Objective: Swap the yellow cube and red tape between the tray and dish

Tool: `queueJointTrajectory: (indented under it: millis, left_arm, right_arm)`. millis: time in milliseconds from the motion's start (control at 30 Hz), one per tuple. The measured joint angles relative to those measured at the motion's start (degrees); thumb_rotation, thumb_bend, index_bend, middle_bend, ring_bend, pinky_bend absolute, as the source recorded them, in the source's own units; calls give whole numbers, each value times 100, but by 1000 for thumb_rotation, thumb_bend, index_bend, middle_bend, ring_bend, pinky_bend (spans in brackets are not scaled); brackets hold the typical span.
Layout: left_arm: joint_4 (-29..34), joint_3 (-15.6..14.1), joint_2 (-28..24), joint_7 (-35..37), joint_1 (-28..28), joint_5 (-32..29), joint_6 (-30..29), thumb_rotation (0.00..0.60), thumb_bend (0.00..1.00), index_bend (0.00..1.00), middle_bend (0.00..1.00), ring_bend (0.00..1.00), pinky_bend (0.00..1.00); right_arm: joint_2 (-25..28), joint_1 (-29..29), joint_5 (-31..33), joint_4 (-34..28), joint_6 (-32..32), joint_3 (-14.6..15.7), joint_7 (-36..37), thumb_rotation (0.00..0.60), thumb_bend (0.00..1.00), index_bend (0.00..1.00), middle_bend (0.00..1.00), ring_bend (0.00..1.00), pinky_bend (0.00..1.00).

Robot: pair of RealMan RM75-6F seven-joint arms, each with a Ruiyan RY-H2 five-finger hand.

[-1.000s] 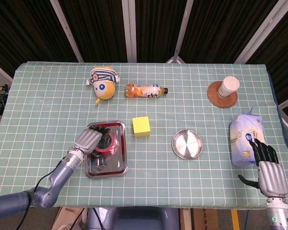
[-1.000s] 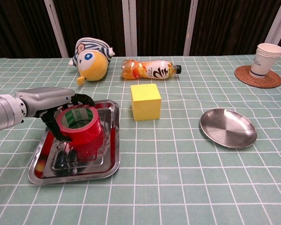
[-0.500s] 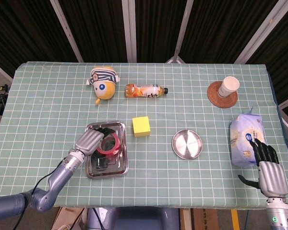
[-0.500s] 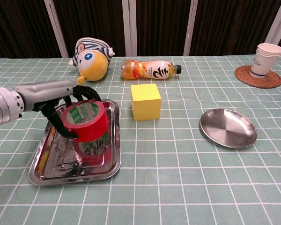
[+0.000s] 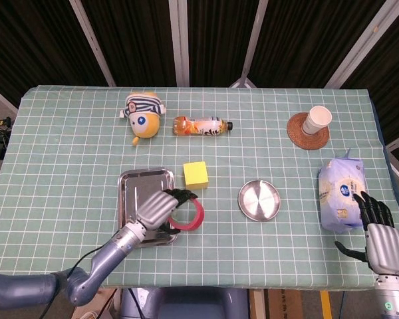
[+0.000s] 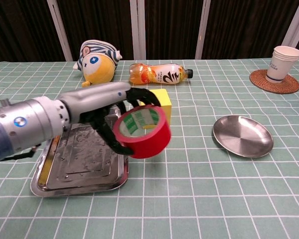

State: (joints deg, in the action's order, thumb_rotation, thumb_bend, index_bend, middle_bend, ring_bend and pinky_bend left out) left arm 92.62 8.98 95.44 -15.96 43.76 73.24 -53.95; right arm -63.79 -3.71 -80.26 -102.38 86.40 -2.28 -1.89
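My left hand grips the red tape roll and holds it in the air just past the right rim of the steel tray. The yellow cube sits on the tablecloth behind the tape, partly hidden by it in the chest view. The round steel dish lies bare to the right. My right hand hangs at the table's right front edge, fingers apart and holding nothing.
A striped plush toy and an orange drink bottle lie at the back. A paper cup stands on a woven coaster at back right. A wipes packet lies near my right hand.
My left hand has lifted the red tape out of the tray and carried it right, past the tray's rim. The right hand has barely moved.
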Motion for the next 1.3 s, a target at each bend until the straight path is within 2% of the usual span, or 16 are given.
queueJointTrajectory:
  millis: [200, 300, 433, 500, 567, 767, 1067, 1200, 1300]
  left_arm:
    - [-712, 228, 973, -600, 440, -339, 148, 600, 478, 265, 203, 258, 319]
    - [-969, 316, 1353, -931, 615, -591, 181, 600, 462, 241, 151, 196, 260]
    - [-1098, 347, 1566, -1307, 726, -908, 201, 600, 366, 196, 38, 39, 64]
    - [-1095, 341, 1592, -1546, 763, -1085, 211, 600, 280, 191, 7, 3, 5]
    - [-1023, 335, 1577, -1825, 796, -1299, 208, 600, 159, 190, 0, 0, 0]
    - [-312, 370, 1363, -2478, 852, -1811, 0, 600, 9, 150, 0, 0, 0]
    - [836, 558, 844, -3501, 1089, -2848, -590, 600, 0, 144, 0, 0, 0]
    - [754, 638, 847, -3339, 1125, -2579, -719, 600, 0, 148, 0, 0, 0]
    - [455, 695, 876, -3119, 1160, -2295, -745, 600, 0, 148, 0, 0, 0]
  right_arm:
    - [50, 44, 1, 16, -2, -40, 113, 600, 23, 0, 0, 0, 0]
    - [61, 55, 12, 26, -11, -63, 155, 600, 23, 0, 0, 0, 0]
    - [84, 74, 41, 37, -40, -90, 229, 600, 23, 0, 0, 0, 0]
    - [92, 83, 47, 35, -43, -100, 250, 600, 24, 0, 0, 0, 0]
    - [100, 94, 32, 32, -36, -110, 284, 600, 23, 0, 0, 0, 0]
    - [113, 119, 0, 33, -40, -126, 329, 600, 23, 0, 0, 0, 0]
    - [90, 129, 39, 6, -77, -156, 225, 600, 23, 0, 0, 0, 0]
    - [63, 128, 60, 7, -88, -174, 181, 600, 23, 0, 0, 0, 0]
    - [42, 121, 90, 11, -126, -179, 132, 600, 23, 0, 0, 0, 0]
